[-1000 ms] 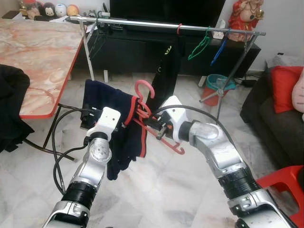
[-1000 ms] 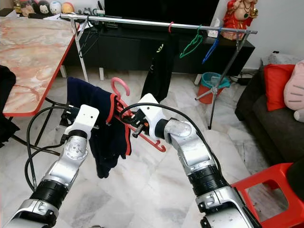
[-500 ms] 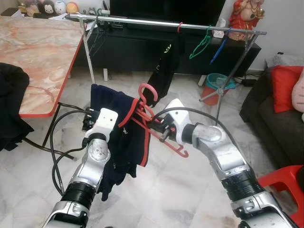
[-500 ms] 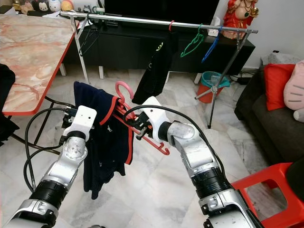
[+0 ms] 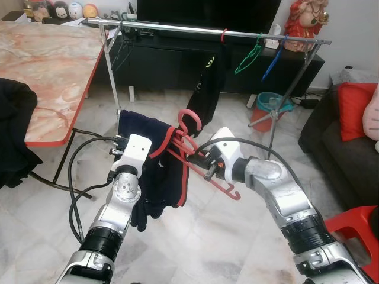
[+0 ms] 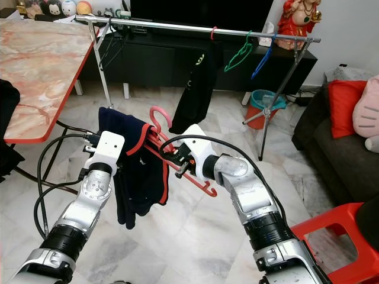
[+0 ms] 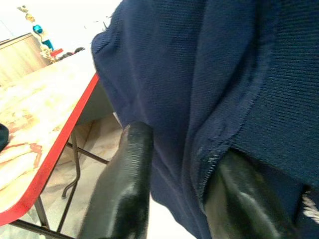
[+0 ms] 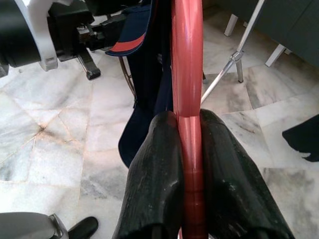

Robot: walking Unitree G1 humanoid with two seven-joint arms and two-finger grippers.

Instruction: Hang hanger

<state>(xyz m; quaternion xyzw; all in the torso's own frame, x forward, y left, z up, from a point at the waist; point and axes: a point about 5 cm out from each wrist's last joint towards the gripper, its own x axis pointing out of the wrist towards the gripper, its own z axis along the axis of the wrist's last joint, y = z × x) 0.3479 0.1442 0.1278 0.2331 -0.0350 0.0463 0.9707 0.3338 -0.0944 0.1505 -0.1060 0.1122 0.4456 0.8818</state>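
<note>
A red plastic hanger (image 5: 188, 121) is clamped by its bar (image 8: 187, 74) in my right gripper (image 8: 185, 119), which is shut on it in front of me at chest height. A navy garment with red trim (image 5: 163, 171) drapes over the hanger's left side and hangs down. My left gripper (image 7: 184, 149) is at the garment's upper left corner, its black fingers (image 7: 132, 164) open around the navy fabric. The silver rail of a clothes rack (image 5: 207, 29) runs across the room beyond both arms, well above and behind the hanger.
On the rail hang a black garment (image 5: 207, 89), a green hanger (image 5: 249, 59) and a blue hanger (image 5: 272, 62). A marble-topped table (image 5: 47, 65) stands left, a dark sofa (image 5: 343, 154) right, a red stool (image 5: 355, 228) near right, a teal bucket (image 5: 272, 106) by the rack leg.
Both grippers, the hanger and the garment have drifted a little right and lower. The garment's loose lower end has swung and bunched up shorter.
</note>
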